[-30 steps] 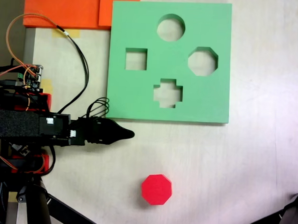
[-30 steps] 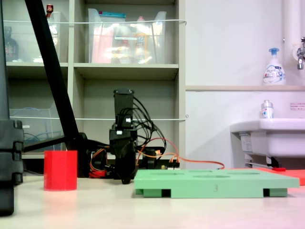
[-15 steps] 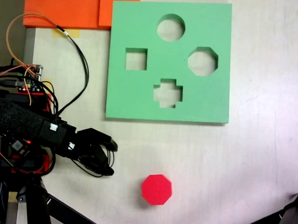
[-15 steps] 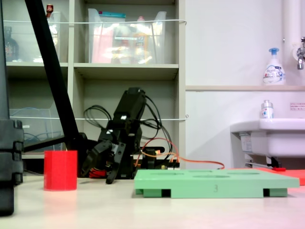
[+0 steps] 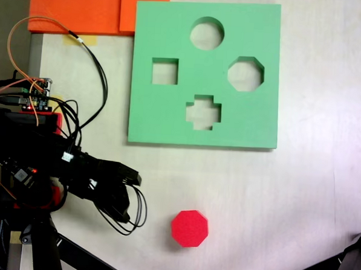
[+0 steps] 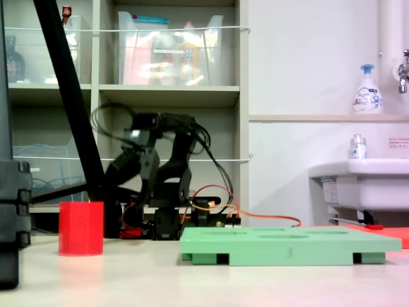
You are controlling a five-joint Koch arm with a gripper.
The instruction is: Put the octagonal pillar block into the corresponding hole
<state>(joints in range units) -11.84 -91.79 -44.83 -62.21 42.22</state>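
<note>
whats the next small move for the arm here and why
Probably carry the open gripper on toward the octagonal pillar block and lower it around it. In the top-down fixed view the block stands free on the table, right of the fingertips and untouched, while the octagonal hole in the green board is empty.

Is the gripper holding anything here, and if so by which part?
Nothing is held. The gripper is open, apart from the red block on the table.
</note>
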